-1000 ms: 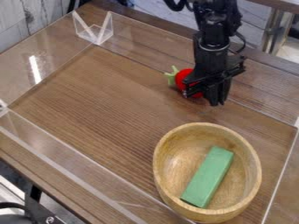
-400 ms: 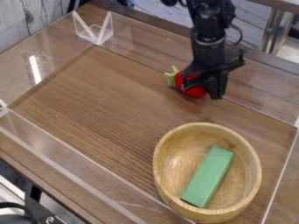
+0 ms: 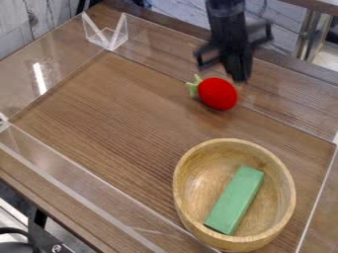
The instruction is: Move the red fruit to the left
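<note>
Toy strawberry (image 3: 216,93), red w/ green leafy tip pointing left, lies on the wood-grain worktop (image 3: 119,128) near its far edge, right of centre. Nothing grips it; it rests on the surface by itself.

Gripper (image 3: 238,71) hangs above and just behind the berry, pointing steeply down, blurred. Fingers together, nothing between them. Tips sit just over the berry's upper right side; can't tell whether they touch it or clear it by a hair.

Wooden bowl (image 3: 195,176) sits at the near right corner, well apart from berry and gripper. Green rectangular block (image 3: 236,200) lies inside it, long side running near-to-far.

Clear acrylic walls (image 3: 66,168) run along the worktop's edges; a small clear V-shaped stand (image 3: 105,35) is at the far left corner.
</note>
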Controlling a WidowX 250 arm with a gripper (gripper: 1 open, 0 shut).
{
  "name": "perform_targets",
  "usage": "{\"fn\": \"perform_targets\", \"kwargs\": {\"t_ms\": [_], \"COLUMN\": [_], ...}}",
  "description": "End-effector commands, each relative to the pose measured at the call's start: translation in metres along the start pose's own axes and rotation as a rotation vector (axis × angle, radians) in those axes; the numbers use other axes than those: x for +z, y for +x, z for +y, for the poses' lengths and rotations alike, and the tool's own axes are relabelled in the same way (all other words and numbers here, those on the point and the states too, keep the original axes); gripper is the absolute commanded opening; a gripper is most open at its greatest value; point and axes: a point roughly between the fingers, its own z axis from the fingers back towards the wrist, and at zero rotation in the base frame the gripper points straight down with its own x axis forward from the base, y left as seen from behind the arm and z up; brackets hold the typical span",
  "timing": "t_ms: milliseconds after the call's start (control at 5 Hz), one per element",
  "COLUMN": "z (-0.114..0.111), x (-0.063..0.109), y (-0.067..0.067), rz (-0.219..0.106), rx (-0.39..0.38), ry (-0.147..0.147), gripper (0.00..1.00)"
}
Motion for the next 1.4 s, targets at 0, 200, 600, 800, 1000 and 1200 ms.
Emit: {"fn": "perform_targets", "kwargs": {"t_ms": [0, 200, 600, 800, 1000, 1200], "z": [-0.01, -0.006, 0.008, 0.012, 0.022, 0.032], "x": [0.064, 0.052, 0.027, 0.02, 0.008, -0.004], "y": [0.022, 0.023, 0.022, 0.02, 0.019, 0.018], "rz": [-0.036, -0.04, -0.08, -0.112, -0.143, -0.173], "rx": [-0.031, -0.055, 0.001, 0.056, 0.12, 0.18], "ry": [-0.092, -0.066, 0.026, 0.064, 0.101, 0.133], "gripper": [0.0, 1.0, 1.0, 1.0, 1.0, 1.0]}}
